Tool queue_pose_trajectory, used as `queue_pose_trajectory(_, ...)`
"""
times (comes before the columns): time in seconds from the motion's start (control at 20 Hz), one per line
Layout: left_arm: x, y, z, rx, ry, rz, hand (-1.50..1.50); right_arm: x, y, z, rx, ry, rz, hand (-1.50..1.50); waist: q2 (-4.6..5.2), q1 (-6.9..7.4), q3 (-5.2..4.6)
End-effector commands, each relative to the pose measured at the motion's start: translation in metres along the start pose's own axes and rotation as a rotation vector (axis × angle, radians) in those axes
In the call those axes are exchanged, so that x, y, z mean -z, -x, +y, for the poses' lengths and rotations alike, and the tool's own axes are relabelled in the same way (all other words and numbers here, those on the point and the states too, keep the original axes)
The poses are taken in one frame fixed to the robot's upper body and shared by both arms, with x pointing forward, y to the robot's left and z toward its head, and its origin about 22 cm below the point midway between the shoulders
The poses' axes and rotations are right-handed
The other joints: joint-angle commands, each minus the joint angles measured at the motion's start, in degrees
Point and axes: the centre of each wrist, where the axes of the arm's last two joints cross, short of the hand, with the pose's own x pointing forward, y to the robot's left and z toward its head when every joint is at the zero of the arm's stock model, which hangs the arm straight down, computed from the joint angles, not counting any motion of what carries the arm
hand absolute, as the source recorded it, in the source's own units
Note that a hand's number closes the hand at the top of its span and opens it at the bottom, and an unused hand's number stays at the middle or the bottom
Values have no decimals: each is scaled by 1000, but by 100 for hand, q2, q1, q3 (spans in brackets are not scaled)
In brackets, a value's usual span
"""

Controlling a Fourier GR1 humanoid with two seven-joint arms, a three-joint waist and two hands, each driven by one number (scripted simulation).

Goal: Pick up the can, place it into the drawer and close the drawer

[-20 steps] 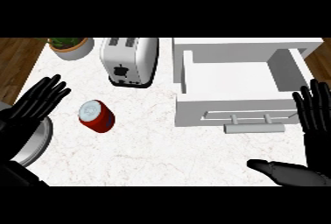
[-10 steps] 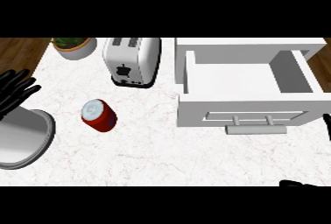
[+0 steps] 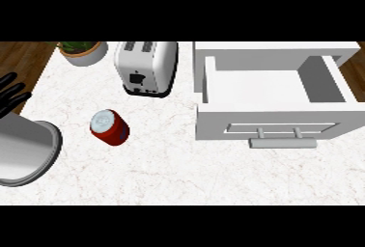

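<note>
A red can (image 3: pixel 110 128) with a silver top sits on the white marbled surface (image 3: pixel 164 173), left of the middle of the frame. Nothing touches it. The white drawer (image 3: pixel 274 103) is pulled open at the right side of the frame, well apart from the can, and its inside looks bare. Its grey handle (image 3: pixel 282 142) sticks out at the front (the side nearer the bottom of the frame).

The left hand (image 3: pixel 10 95) shows at the left edge, black fingers straight and spread, holding nothing. A round grey object (image 3: pixel 25 152) fills the lower left.

A white toaster (image 3: pixel 147 67) stands at the top, above the can. A potted plant (image 3: pixel 83 50) is in the upper left corner.
</note>
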Motion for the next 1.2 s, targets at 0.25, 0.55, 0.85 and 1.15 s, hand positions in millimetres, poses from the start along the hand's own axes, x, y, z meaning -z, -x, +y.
queue_pose_trajectory(0.25,10,9,11,-194,-39,59,-150,-13,-9,-18,6,3,-22,-150,15,-27,-17)
queue_pose_trajectory(0.55,17,0,19,-211,-24,113,-150,-13,6,-29,-13,-12,-16,-150,22,-29,-15)
queue_pose_trajectory(0.85,45,24,-9,-233,-63,126,-150,-22,-15,-43,-4,-19,-11,-150,28,-143,-18)
queue_pose_trajectory(1.15,42,65,-22,-196,-67,155,-150,-31,-8,-69,3,-7,-11,-150,27,-129,-18)
